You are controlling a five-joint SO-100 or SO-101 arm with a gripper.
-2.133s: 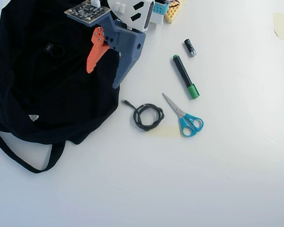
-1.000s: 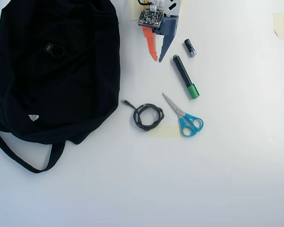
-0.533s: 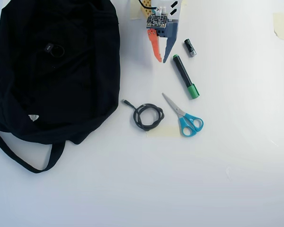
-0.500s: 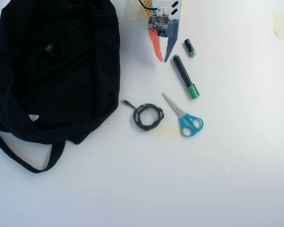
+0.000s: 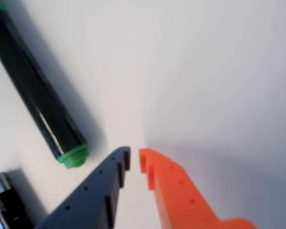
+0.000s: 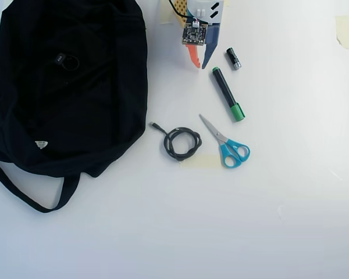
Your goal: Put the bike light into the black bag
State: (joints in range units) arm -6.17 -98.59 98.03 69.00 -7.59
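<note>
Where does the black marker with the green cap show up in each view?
Wrist view: the black marker with green ends runs along the left edge, one green end near the blue fingertip.
Overhead view: the marker lies right of centre, below the gripper.
Shared landmark: the small black battery beside it.

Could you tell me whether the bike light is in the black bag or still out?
In: the bike light lies on the black bag.

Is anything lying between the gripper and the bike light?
Nothing visible does. In the overhead view only bare table separates the gripper from the black bag, where the bike light rests.
</note>
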